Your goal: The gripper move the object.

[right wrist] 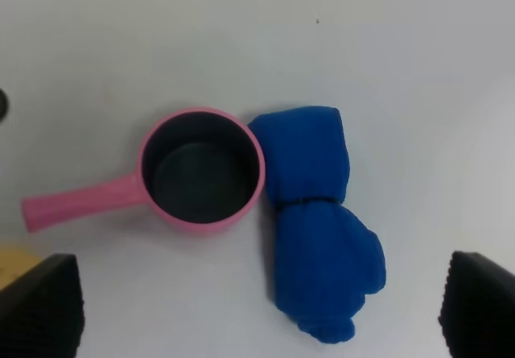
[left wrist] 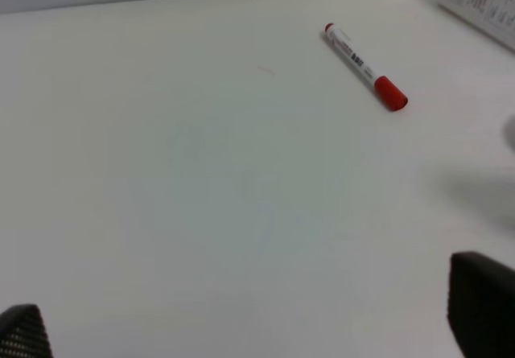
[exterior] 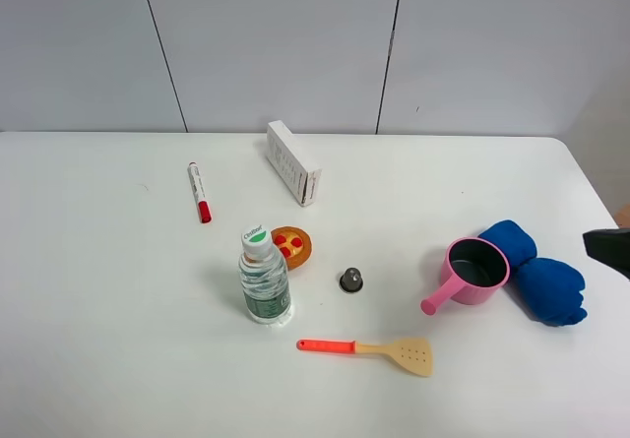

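Observation:
A pink saucepan [exterior: 474,272] with an empty dark inside lies on the white table [exterior: 98,290] at the right, and a rolled blue cloth [exterior: 541,279] touches its right side. Both show in the right wrist view: the saucepan [right wrist: 201,170] and the cloth [right wrist: 318,221]. My right gripper [right wrist: 257,310] is open and empty above them, and only its dark tip [exterior: 610,249] shows at the right edge of the high view. My left gripper [left wrist: 249,326] is open and empty over bare table near a red-capped marker [left wrist: 364,66]; it is out of the high view.
The marker [exterior: 199,192] and a white box [exterior: 292,162] lie at the back. A water bottle [exterior: 264,279] stands beside a small toy pizza [exterior: 290,247]. A small grey knob [exterior: 350,280] sits mid-table. An orange-handled spatula [exterior: 369,350] lies in front.

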Robot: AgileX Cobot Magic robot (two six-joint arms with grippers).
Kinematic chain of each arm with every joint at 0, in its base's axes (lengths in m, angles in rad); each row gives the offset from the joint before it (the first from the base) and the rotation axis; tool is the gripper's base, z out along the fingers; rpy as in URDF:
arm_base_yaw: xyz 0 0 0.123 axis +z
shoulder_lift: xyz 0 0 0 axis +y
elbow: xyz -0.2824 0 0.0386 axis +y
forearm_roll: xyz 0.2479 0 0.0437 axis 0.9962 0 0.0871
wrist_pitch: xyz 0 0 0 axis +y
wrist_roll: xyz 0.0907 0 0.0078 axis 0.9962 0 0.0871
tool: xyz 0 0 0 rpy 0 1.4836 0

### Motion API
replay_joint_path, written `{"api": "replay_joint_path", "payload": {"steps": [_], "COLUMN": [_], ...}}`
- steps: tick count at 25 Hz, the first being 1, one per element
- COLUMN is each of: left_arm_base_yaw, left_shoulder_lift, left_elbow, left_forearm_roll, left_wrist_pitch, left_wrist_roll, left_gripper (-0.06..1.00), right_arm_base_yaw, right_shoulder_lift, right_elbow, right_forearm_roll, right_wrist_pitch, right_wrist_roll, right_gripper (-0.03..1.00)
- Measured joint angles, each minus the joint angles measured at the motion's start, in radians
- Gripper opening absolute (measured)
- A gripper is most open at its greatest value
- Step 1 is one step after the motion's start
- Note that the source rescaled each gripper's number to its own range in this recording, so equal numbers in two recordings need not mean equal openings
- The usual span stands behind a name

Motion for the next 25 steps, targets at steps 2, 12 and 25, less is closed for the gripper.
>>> {"api": "replay_joint_path", "payload": {"steps": [2, 12, 25], "left_arm_base_yaw": [0.000, 0.000, 0.000], "left_shoulder_lift": [0.000, 0.000, 0.000], "left_elbow": [0.000, 0.000, 0.000], "left_forearm_roll": [0.000, 0.000, 0.000], "left_wrist_pitch": [0.000, 0.000, 0.000], "left_wrist_roll": [0.000, 0.000, 0.000], "left_gripper": [1.00, 1.00, 1.00], "right_arm_base_yaw": [0.000, 0.000, 0.082], "right_shoulder_lift": [-0.103, -0.464, -0.584], "right_elbow": [0.000, 0.023, 0.187], "right_forearm_roll": [0.000, -0.080, -0.231], "right_wrist_pitch": [0.046, 0.155, 0.111], "right_wrist_roll": [0.091, 0.255, 0.447], "right_gripper": [0.84, 0.84, 0.84]}}
